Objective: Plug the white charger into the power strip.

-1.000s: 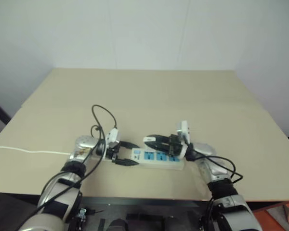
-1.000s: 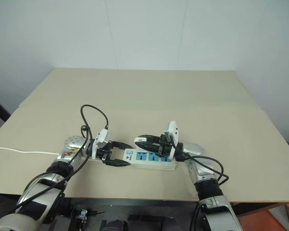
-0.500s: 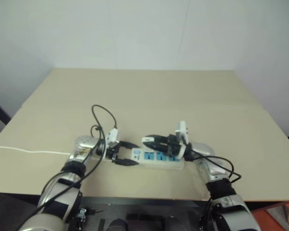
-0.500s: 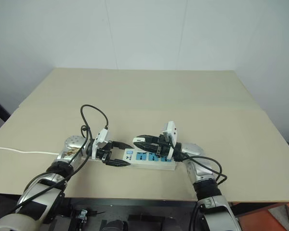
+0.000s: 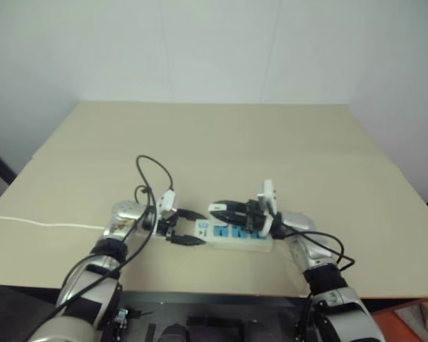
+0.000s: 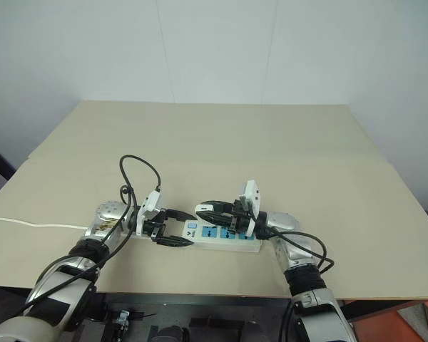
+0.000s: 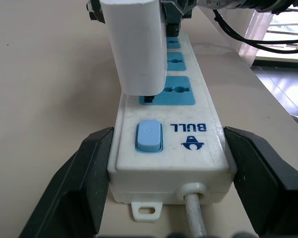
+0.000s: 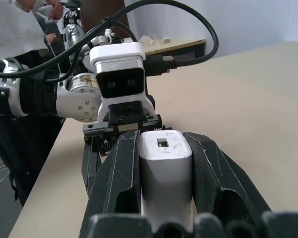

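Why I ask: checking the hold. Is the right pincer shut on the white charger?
Yes: in the right wrist view the right pincer has its two black fingers pressed against both sides of the white charger.

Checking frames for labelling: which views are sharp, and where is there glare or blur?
Left wrist view: power strip and white charger sharp, bright window glare in one corner. Right wrist view: charger crisp, background soft. Head views: even light, left eye hazier.

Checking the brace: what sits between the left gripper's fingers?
The power strip's cord end, with its blue switch, sits between the left gripper's fingers, seen from the left wrist.
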